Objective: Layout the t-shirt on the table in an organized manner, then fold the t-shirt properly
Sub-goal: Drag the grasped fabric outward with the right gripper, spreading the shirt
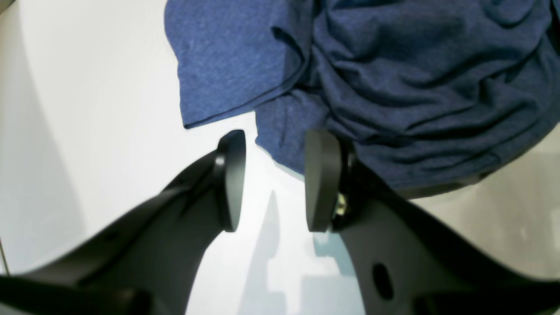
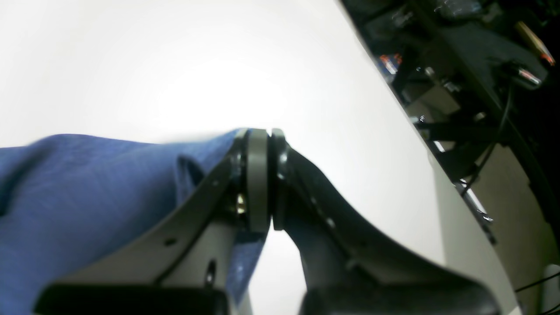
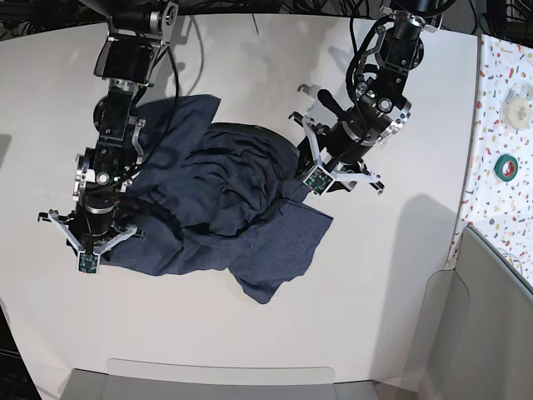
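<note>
the navy t-shirt (image 3: 221,200) is lying crumpled in the middle of the white table (image 3: 391,283), all bunched folds with 1 flatter flap sticking out toward the near side. right gripper (image 2: 261,179) is clamped tight on an edge of the t-shirt at its left side (pads pressed together, blue cloth pinched in between). left gripper (image 1: 273,179) sits at the shirt's right edge with its jaws apart, nothing between them but bare table, 1 pad just overlapping the fabric's hem. speckled strip (image 3: 500,125) runs down the far right.
</note>
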You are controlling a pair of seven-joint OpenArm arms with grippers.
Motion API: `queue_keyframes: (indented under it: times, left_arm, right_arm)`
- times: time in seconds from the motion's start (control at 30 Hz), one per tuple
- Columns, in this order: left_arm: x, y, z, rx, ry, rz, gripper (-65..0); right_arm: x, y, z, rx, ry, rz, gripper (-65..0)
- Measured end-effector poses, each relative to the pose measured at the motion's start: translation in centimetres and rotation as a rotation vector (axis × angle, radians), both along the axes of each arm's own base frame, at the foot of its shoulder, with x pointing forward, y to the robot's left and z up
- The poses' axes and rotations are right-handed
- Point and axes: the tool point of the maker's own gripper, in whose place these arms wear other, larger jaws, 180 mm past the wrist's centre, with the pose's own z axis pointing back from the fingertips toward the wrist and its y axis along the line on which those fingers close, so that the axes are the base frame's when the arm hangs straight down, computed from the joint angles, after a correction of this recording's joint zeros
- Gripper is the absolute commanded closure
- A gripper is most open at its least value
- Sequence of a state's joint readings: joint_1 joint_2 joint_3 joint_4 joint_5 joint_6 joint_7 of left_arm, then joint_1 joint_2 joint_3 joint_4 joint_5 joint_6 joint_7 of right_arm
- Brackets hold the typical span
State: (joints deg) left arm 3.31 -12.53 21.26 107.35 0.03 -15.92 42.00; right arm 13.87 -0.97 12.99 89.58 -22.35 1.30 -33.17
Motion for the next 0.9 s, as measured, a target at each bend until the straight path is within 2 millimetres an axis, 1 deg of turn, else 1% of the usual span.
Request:
queue_keyframes:
  times: [0.07,0.13,0.2,0.23,0.33,0.37,0.43,0.47,0.53,0.57,0.67,0.73,0.77,0.83,0.9]
  left_arm:
    - [0.0,0.0,0.0,0.001,0.000,0.001,-22.4]
    - [0.0,0.0,0.0,0.000,0.001,0.001,-22.4]
    - [0.0,0.0,0.0,-0.001,0.000,0.000,-22.4]
    - [0.0,0.0,0.0,0.000,0.001,0.000,-22.4]
    - [0.0,0.0,-0.1,0.001,0.002,0.001,-22.4]
    - [-0.2,0.1,-0.2,0.001,0.005,0.002,-22.4]
    - [-0.7,0.3,-0.7,0.005,0.019,0.005,-22.4]
    - [-1.0,0.3,-1.0,0.008,0.031,0.004,-22.4]
    - [-1.2,0.2,-1.1,0.005,0.035,0.001,-22.4]
    - [-1.1,0.2,-1.1,0.004,0.033,0.000,-22.4]
    - [-1.0,0.2,-1.0,0.005,0.031,0.001,-22.4]
    - [-1.1,0.1,-1.0,0.005,0.032,0.000,-22.4]
    - [-1.1,0.1,-1.0,0.004,0.032,0.000,-22.4]
    - [-1.1,-0.1,-1.0,0.001,0.033,-0.002,-22.4]
    - [-1.4,-0.4,-1.2,0.001,0.038,-0.014,-22.4]
  right_arm:
    - [-1.5,-0.4,0.8,-0.008,-0.024,-0.014,0.0]
    - [-3.3,-1.7,1.7,-0.040,-0.046,-0.049,0.0]
    - [-5.1,-2.5,1.9,-0.070,-0.047,-0.071,0.0]
    - [-6.0,-2.5,1.6,-0.077,-0.036,-0.069,0.0]
    - [-8.9,-3.7,0.0,-0.070,0.014,-0.103,0.0]
    - [-10.1,-4.8,-0.7,-0.071,0.038,-0.137,0.0]
    - [-12.3,-7.5,-1.1,-0.083,0.064,-0.218,0.0]
    - [-13.3,-9.1,-1.1,-0.094,0.071,-0.263,0.0]
    - [-14.9,-11.2,-1.0,-0.100,0.074,-0.332,-1.1]
    - [-15.5,-11.9,-0.9,-0.103,0.076,-0.358,-3.8]
    - [-17.2,-13.6,-0.9,-0.101,0.082,-0.420,-15.1]
    - [-17.7,-14.1,-0.9,-0.108,0.086,-0.435,-20.2]
    - [-17.9,-14.2,-0.9,-0.115,0.091,-0.434,-22.0]
    - [-17.9,-13.9,-1.2,-0.112,0.099,-0.424,-22.7]
    - [-17.2,-13.0,-1.5,-0.110,0.103,-0.391,-23.0]
